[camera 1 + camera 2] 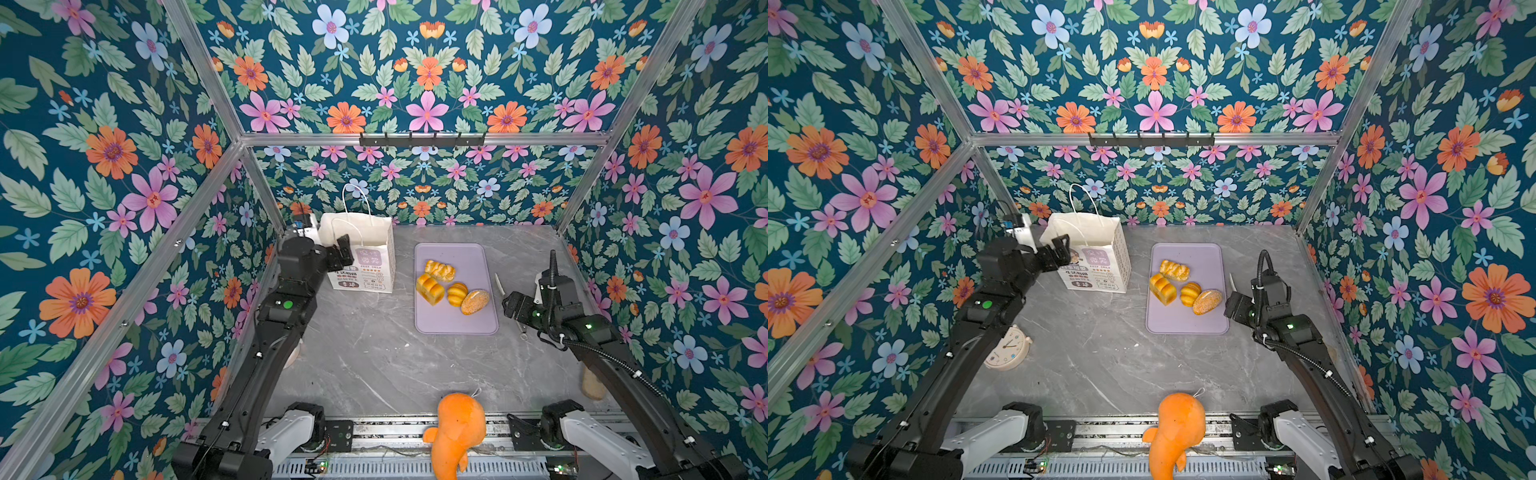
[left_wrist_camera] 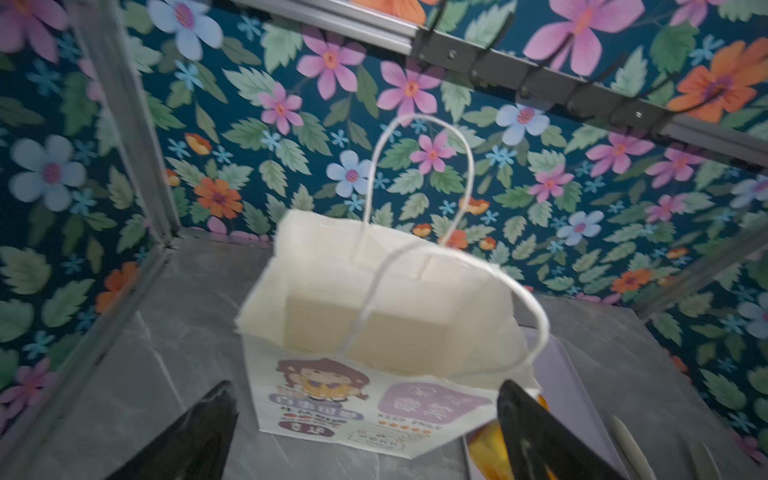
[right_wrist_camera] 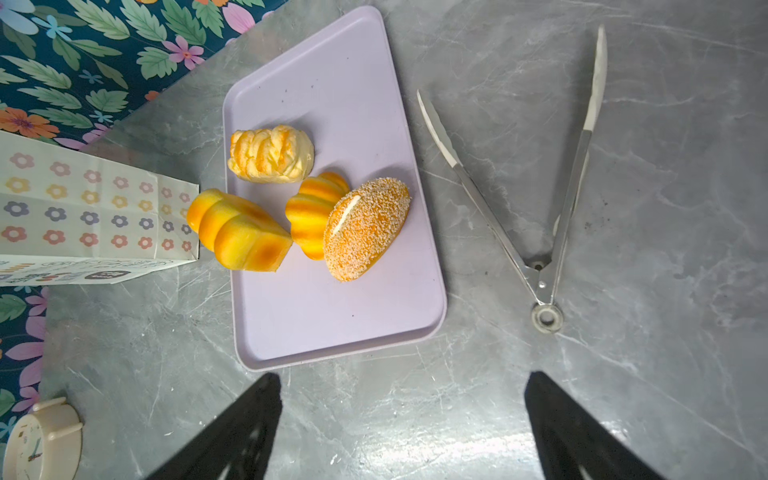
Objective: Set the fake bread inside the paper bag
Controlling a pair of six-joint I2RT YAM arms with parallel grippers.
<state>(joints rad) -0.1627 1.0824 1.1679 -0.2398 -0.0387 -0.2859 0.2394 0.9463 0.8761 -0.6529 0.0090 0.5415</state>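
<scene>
Over on the left a small cream clock (image 1: pixel 1009 347) lies on the grey table (image 1: pixel 365 357), half under the left arm. Just past it the left gripper (image 1: pixel 340 251) hangs at the near top edge of the paper bag (image 1: pixel 376 270), its jaws spread wide and empty. I cannot tell whether it touches the paper. The bag stands upright near the back wall with its mouth open. From the left wrist view its inside looks bare, with no bread in it. To the right of the bag, apart from it, lies the lavender tray (image 1: pixel 453 320), and all the fake bread is on it. The braided roll (image 1: pixel 439 270) sits farthest back and the blocky loaf (image 1: pixel 430 289) is nearest the bag. The round ridged bun (image 1: pixel 457 294) is beside the loaf and the seeded roll (image 1: pixel 475 301) leans against the bun. An orange plush toy (image 1: pixel 455 432) sits at the front edge and has no part in this. Right of the tray a pair of metal tongs (image 3: pixel 538 268) lies splayed on the table, untouched. Farther right the right gripper (image 3: pixel 405 376) hovers above the table beside the tray, jaws wide and holding nothing. By my reckoning the job has not really begun: four breads to move and none bagged. The seeded roll, closest to the right gripper, looks the likeliest first pick.
</scene>
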